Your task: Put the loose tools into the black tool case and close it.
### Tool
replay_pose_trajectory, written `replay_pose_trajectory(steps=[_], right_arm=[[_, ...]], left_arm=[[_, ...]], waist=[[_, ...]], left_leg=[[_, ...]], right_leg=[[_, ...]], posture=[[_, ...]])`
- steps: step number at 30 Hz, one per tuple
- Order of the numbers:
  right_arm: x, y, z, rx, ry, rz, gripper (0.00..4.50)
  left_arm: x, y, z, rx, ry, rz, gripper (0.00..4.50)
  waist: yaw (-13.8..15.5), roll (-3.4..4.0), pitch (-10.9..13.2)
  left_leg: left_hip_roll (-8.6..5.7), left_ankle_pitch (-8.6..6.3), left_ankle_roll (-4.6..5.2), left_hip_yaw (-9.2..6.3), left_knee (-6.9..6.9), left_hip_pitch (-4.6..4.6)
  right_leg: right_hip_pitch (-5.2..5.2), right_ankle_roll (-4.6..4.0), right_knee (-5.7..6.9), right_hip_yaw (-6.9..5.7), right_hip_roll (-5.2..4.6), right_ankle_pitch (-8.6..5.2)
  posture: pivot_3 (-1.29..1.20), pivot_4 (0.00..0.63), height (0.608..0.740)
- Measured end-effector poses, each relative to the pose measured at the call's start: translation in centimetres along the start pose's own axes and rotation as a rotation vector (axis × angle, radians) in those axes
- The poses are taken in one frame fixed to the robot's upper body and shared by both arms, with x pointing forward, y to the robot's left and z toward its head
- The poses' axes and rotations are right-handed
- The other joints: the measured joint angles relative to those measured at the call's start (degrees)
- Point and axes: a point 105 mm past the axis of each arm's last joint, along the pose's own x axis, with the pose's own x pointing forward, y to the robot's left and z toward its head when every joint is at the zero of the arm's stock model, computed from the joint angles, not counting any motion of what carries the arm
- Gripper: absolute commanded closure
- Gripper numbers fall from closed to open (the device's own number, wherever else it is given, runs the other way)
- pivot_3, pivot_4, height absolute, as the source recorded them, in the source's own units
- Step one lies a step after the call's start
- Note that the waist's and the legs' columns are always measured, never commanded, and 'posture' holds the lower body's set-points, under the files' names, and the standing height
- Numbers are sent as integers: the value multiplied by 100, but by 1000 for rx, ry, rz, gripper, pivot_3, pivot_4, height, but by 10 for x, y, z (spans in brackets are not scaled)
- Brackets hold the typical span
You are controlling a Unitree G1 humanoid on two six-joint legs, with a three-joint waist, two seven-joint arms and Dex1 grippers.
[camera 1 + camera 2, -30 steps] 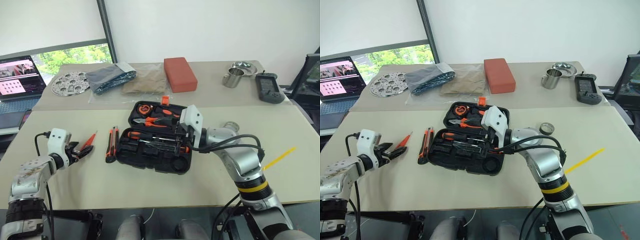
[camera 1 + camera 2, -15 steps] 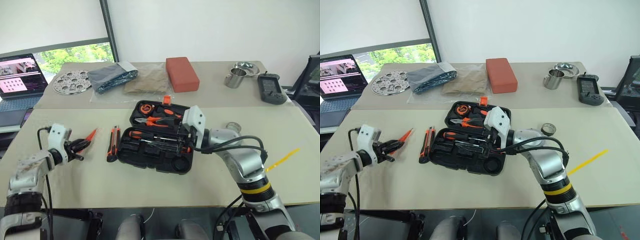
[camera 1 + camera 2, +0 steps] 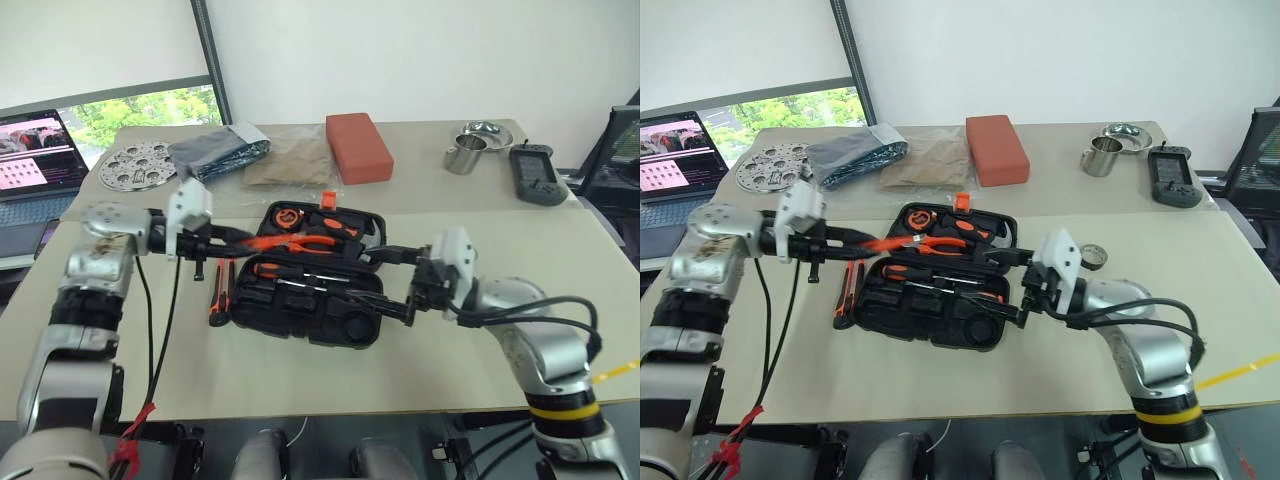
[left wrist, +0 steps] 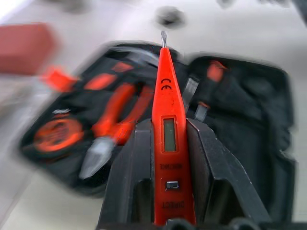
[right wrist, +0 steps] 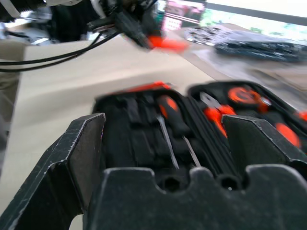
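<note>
Screwdriver (image 4: 169,129), slim orange tester type, now up off table, clamped in left gripper (image 3: 222,243) over open black tool case (image 3: 330,325); a sec ago it lay on table left of case.

L wrist: tip aims at case, which slot prob unclear (blur).

R wrist: right gripper (image 5: 160,143) spread wide, empty, beside case. Utility knife (image 3: 217,290) not yet stowed.

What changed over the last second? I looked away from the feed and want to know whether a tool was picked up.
The left hand closed on the slim orange tester screwdriver, lifted it off the beige table and swung it right, over the open black moulded tool case. The right hand, open, drew back to the case's right edge. The orange-and-black utility knife and grey tape roll stayed put.
</note>
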Motion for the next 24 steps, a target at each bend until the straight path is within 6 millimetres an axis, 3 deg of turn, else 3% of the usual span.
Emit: replay_pose_trajectory(steps=[5,14,24], right_arm=[[-4,3,0,-1,-5,-21,0],[-7,9,2,-9,-11,-57,0],[-9,11,2,-17,-2,-59,0]], left_arm=[[17,0,-16,100,147,-118,4002],[42,-4,-24,141,182,-213,4002],[50,-2,-27,168,245,-235,4002]], waist=[[39,-2,2],[50,-4,3],[42,-4,3]], left_leg=[[-1,-1,2,-3,3,-10],[-5,-3,5,-6,7,-15],[-4,-3,6,-9,8,-11]], right_leg=[[-1,1,-2,2,-3,0],[-1,1,-2,-1,-7,-1],[0,1,0,-1,-2,-1]], posture=[[0,150,740],[0,150,740],[0,150,740]])
